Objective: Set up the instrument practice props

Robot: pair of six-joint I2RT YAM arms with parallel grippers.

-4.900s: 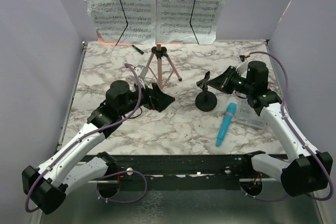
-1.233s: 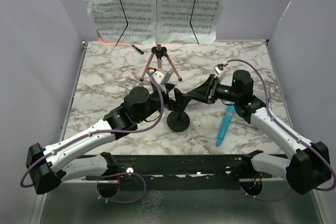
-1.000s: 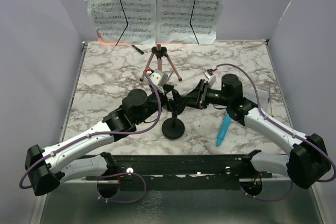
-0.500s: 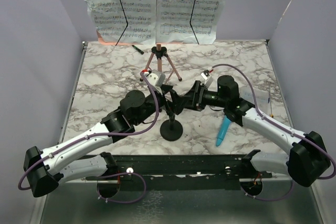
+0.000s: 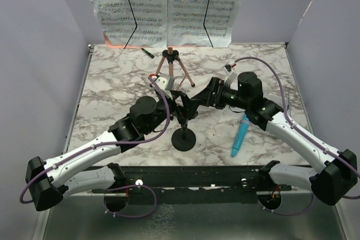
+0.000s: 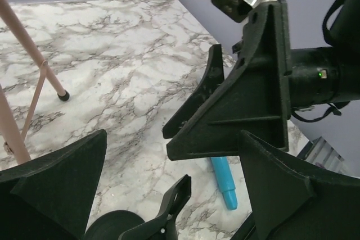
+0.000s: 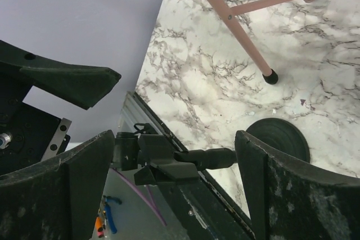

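The small black mic stand (image 5: 184, 139) stands upright on its round base at front centre. In the right wrist view its post (image 7: 216, 158) runs across the gap of my right gripper (image 7: 174, 195), whose jaws stand wide and clear of it. Just left of the clip, my left gripper (image 5: 179, 104) is open, with the clip (image 6: 171, 209) low between its fingers and untouched. My right gripper (image 5: 202, 98) faces it from the right. To the right on the table lies the blue microphone (image 5: 242, 135). The pink music stand (image 5: 171, 67) carries the sheet-music pages (image 5: 169, 7) at the back.
A small black-green stick (image 5: 147, 53) lies at the back left near the wall. Purple walls close in both sides. The pink tripod's legs (image 7: 239, 23) stand just behind both grippers. A metal rail (image 5: 185, 172) runs along the table's front edge.
My right gripper has opened off the mic stand's post and drawn back slightly to the right. The stand stays upright. The left gripper has stayed open.
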